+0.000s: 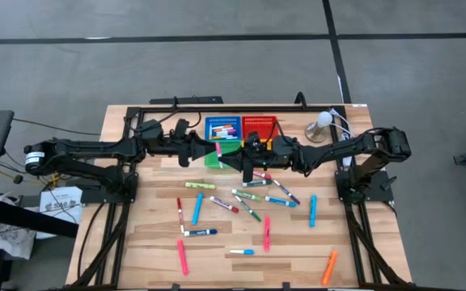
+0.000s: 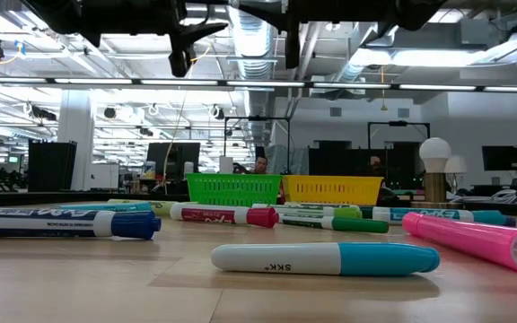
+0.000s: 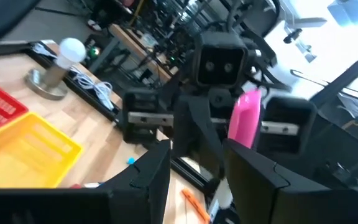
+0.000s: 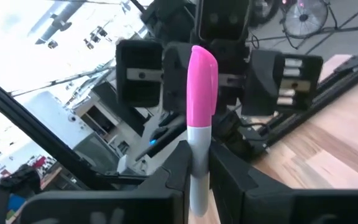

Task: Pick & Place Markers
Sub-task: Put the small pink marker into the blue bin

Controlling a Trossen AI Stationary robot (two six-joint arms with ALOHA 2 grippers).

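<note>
The pink-capped marker [image 4: 201, 118] stands upright, clamped by its white barrel between the right gripper's [image 4: 199, 177] fingers, raised above the tabltop's middle near its far edge, just beside the green basket [image 1: 213, 157]. The left gripper [image 3: 197, 165] faces it, fingers parted and empty, the marker just in front of them. You look set for a handover: bring the left fingers squarely around the pink cap, clench firmly, and only then release the right, or it could drop. More markers [image 1: 275, 200] lie scattered toward the near edge.
</note>
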